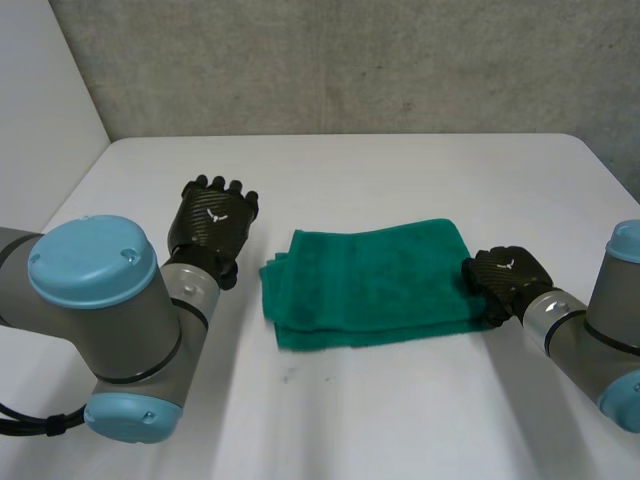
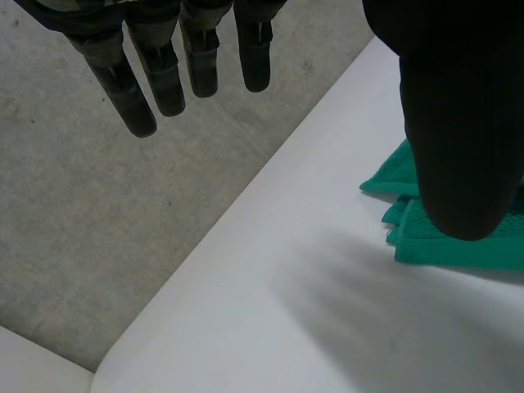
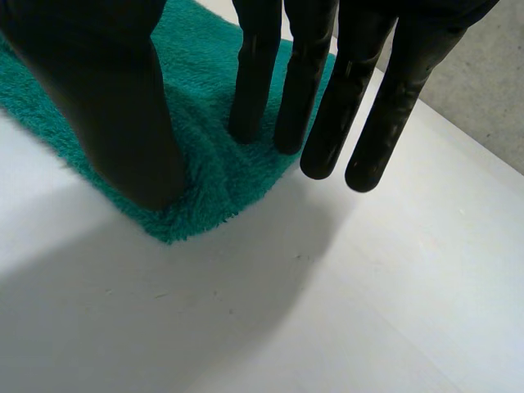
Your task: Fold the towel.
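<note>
A green towel, folded into a rectangle, lies flat in the middle of the white table. My left hand hangs above the table a little to the left of the towel, open, with straight fingers and nothing in it; the towel's left end shows past its thumb. My right hand is at the towel's right edge, open. There its straight fingertips touch the towel near a corner, and its thumb stands over the edge, apart from the fingers.
The table's far edge runs below a grey wall, and its left edge runs along a white wall. Bare table lies in front of the towel and beyond it.
</note>
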